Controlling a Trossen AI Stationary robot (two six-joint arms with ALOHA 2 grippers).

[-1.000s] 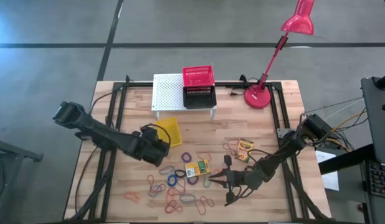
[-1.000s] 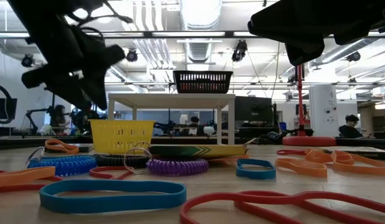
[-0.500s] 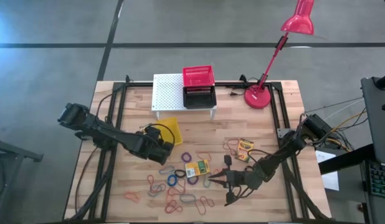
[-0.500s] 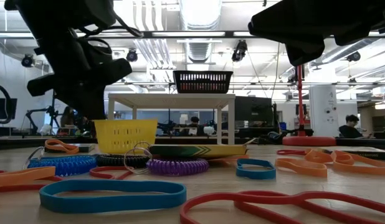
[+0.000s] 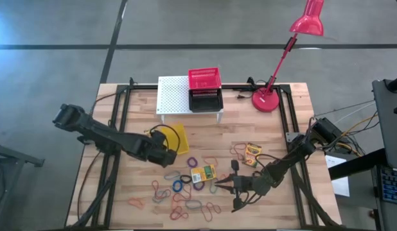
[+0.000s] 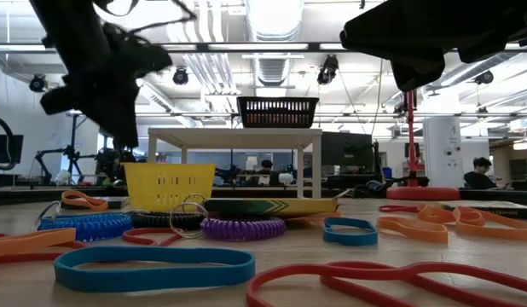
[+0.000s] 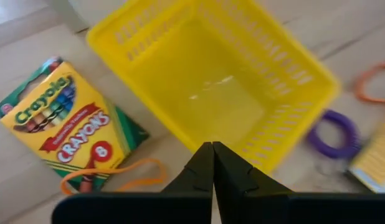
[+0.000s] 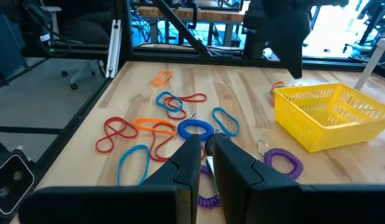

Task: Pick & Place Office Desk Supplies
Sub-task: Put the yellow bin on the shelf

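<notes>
— Where does the left gripper point(image 5: 167, 156) sit?
— Above the near rim of the basket point(image 7: 211, 87), fingertips pressed together; a crayon box point(image 7: 58, 124) lies beside that basket, a loop point(image 7: 111, 175) at the box's near edge.
— And the right gripper point(image 5: 219, 184)?
— Well above the scattered elastic loops point(image 5: 185, 200), fingertips nearly touching; another crayon box point(image 5: 203, 173) lies just beside its tips, a third crayon carton point(image 5: 252, 153) behind its wrist.

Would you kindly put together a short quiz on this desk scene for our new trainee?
1. True or false: the yellow basket holds nothing.
2. The left gripper above it is: A wide open; B shut; C holding a loop.
3. Which printed box lies beside that basket?
Key: 1 true; 2 B; 3 the crayon box.
</notes>
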